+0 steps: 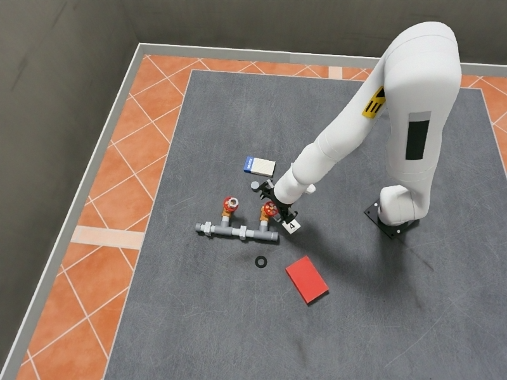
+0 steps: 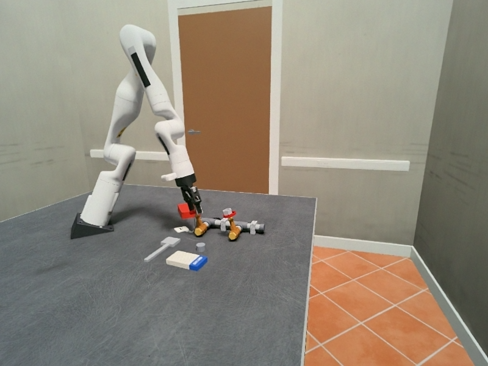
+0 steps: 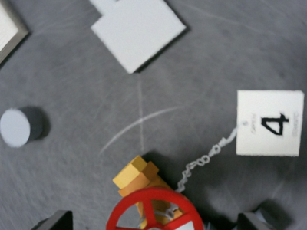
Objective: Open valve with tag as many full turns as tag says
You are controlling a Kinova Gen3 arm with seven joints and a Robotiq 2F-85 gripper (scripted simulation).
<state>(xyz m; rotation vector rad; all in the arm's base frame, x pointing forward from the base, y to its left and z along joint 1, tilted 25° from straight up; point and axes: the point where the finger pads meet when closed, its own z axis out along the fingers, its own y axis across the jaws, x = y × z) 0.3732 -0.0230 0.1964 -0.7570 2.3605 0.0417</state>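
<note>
A grey pipe (image 1: 237,232) on the mat carries two brass valves with red handwheels. The left valve (image 1: 225,204) stands free. The right valve (image 1: 267,209) has a chain to a white tag (image 1: 291,225) marked 4; the tag also shows in the wrist view (image 3: 268,123). My gripper (image 1: 273,201) is open, its fingers standing wide on either side of the right handwheel (image 3: 154,209) without gripping it. In the exterior view the gripper (image 2: 193,204) hangs right over that valve (image 2: 200,227).
A white and blue box (image 1: 259,165), a small grey cylinder (image 1: 255,185), a black ring (image 1: 258,258) and a red block (image 1: 307,279) lie around the pipe. A grey flat paddle (image 2: 162,247) lies near the box. The arm's base (image 1: 388,220) stands to the right.
</note>
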